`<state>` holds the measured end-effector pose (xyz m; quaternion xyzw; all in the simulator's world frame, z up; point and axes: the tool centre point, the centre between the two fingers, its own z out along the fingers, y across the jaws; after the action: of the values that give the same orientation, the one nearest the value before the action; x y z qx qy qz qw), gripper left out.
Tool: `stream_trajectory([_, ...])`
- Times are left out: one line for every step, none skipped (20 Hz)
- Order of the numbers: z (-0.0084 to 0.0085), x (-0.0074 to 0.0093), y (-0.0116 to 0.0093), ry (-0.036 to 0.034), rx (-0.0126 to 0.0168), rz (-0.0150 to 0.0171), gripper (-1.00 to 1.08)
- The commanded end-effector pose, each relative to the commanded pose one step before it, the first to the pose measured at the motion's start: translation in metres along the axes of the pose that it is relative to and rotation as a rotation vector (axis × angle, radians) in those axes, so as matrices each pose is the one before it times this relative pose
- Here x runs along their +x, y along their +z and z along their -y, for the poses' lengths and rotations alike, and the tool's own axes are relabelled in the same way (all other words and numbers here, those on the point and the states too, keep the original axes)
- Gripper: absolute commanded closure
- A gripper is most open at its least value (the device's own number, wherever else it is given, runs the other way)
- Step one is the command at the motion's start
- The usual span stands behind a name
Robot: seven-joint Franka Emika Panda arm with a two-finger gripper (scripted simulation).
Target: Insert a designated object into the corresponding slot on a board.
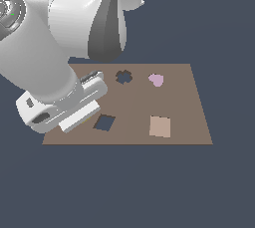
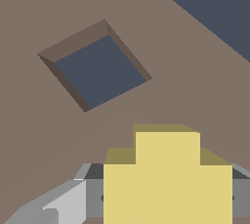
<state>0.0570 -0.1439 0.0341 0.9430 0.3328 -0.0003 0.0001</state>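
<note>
The yellow designated object [image 2: 167, 179], a stepped chunky block, sits between my gripper [image 2: 167, 196], whose grey fingers [image 2: 93, 189] press against both of its sides. In the exterior view the gripper [image 1: 82, 117] hangs low over the brown board [image 1: 187, 107] near its left edge, and the hand hides the block there. The slot [image 1: 124, 76], a dark scalloped cut-out, lies at the board's far middle, well away from the gripper. It is out of the wrist view.
A dark square, diamond-turned hole [image 1: 104, 122] [image 2: 97, 71] lies just beside the gripper on the exterior view's right. A pink lumpy piece [image 1: 156, 79] and a flat tan square [image 1: 160, 126] rest on the board's right half. The arm's bulk covers the board's left side.
</note>
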Motion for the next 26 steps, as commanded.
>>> stream_trajectory([0.00776, 0.00822, -0.00073, -0.0921, -0.0007, -0.00053, 1.08])
stream_trajectory([0.00343, 0.00354, -0.00017, -0.0407, -0.00009, -0.00004, 1.08])
stream_trajectory([0.0036, 0.0037, -0.00018, -0.04263, -0.0001, -0.00004, 1.08])
stream_trajectory([0.00378, 0.00387, -0.00018, -0.04457, -0.0001, -0.00005, 1.08])
stream_trajectory([0.00394, 0.00403, -0.00019, -0.04642, -0.0001, -0.00005, 1.08])
stream_trajectory([0.00408, 0.00416, -0.0002, -0.0479, -0.0001, -0.00005, 1.08])
stream_trajectory([0.0042, 0.00426, -0.0002, -0.04911, -0.00011, -0.00005, 1.08])
stream_trajectory([0.0043, 0.00435, -0.0002, -0.05014, -0.0001, -0.00005, 1.08])
stream_trajectory([0.00439, 0.00443, -0.00021, -0.05111, -0.0001, -0.00004, 1.08])
stream_trajectory([0.00448, 0.0045, -0.00021, -0.05194, -0.0001, -0.00004, 1.08])
stream_trajectory([0.00451, 0.00452, -0.00021, -0.05217, -0.0001, -0.00004, 1.08])
stream_trajectory([0.00452, 0.00452, -0.0002, -0.05214, -0.00009, -0.00004, 1.08])
stream_trajectory([0.00453, 0.00452, -0.0002, -0.05209, -0.00009, -0.00004, 1.08])
stream_trajectory([0.00453, 0.00451, -0.0002, -0.05202, -0.00008, -0.00004, 1.08])
stream_trajectory([0.00454, 0.0045, -0.0002, -0.05192, -0.00008, -0.00004, 1.08])
stream_trajectory([0.00454, 0.00449, -0.00019, -0.05179, -0.00007, -0.00003, 1.08])
stream_trajectory([0.00454, 0.00448, -0.00019, -0.05163, -0.00006, -0.00003, 1.08])
stream_trajectory([0.00453, 0.00446, -0.00019, -0.05144, -0.00005, -0.00003, 1.08])
stream_trajectory([0.00453, 0.00444, -0.00018, -0.05121, -0.00004, -0.00003, 1.08])
stream_trajectory([0.00451, 0.00441, -0.00018, -0.05095, -0.00003, -0.00003, 1.08])
stream_trajectory([0.0045, 0.00438, -0.00017, -0.05065, -0.00003, -0.00003, 1.08])
stream_trajectory([0.00448, 0.00435, -0.00017, -0.05032, -0.00002, -0.00004, 1.08])
stream_trajectory([0.00447, 0.00431, -0.00016, -0.04995, -0.00001, -0.00004, 1.08])
stream_trajectory([0.00444, 0.00428, -0.00016, -0.04955, 0.0, -0.00004, 1.08])
stream_trajectory([0.00436, 0.00417, -0.00015, -0.04846, 0.00001, -0.00004, 1.08])
stream_trajectory([0.00418, 0.00399, -0.00014, -0.04639, 0.00002, -0.00004, 1.08])
